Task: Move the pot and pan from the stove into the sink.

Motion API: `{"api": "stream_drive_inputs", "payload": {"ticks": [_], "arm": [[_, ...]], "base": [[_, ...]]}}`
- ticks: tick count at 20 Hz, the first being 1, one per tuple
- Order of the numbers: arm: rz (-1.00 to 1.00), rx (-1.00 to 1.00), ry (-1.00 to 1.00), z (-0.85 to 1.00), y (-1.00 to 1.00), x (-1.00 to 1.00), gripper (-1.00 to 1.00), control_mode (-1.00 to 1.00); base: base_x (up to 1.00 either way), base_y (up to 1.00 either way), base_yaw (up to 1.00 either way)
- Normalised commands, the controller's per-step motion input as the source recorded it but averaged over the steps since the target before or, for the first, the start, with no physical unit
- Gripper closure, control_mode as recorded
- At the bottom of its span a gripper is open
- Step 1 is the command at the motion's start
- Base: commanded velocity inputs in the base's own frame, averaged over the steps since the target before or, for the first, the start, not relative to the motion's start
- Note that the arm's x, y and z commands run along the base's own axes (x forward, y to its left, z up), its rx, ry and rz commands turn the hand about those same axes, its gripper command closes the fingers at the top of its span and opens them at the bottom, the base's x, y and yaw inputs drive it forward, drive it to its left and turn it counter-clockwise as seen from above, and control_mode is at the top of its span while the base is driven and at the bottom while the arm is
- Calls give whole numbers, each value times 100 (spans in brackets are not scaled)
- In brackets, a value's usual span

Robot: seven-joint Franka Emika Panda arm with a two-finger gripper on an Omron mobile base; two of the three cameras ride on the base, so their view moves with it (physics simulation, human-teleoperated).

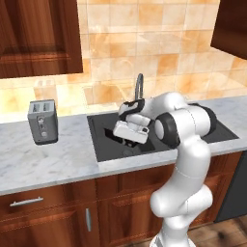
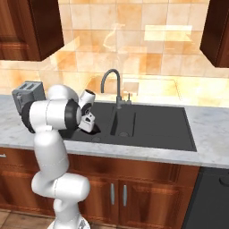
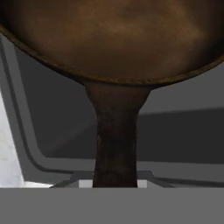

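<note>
end effector (image 1: 126, 140) is above the sink (image 1: 103, 144), closed on the handle of the pan (image 3: 113, 43). hand view: the skillet's brownish inner face fills the top, its dark handle runs straight down toward the end effector, and the dark grey sink floor and wall sit behind it. whether the pan touches the basin floor can't be told. in the left base view the arm folds over the near table (image 1: 53, 159) edge, wrist tilted over the left part of the basin. the tall grey tap (image 2: 112, 85) stands at the far rim, near the middle. a grey toaster (image 1: 43, 121) sits on the marble table, well left of the sink.
</note>
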Motion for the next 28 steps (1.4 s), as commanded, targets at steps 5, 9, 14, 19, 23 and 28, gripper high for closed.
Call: {"api": "stream_drive_inputs", "payload": {"ticks": [5,9,14,19,23,28], "arm": [[-3,-4,0,-20,0,32,100,-100],[-4,-1,0,-14,0,40,100,-100],[-3,-2,0,-31,0,39,100,-100],[-2,-4,0,-24,0,30,100,-100],[0,0,0,0,0,1,100,-100],[0,0,0,0,0,0,-100,-100]], "base": [[0,0,0],[0,0,0],[0,0,0],[0,0,0],[0,0,0],[0,0,0]]}}
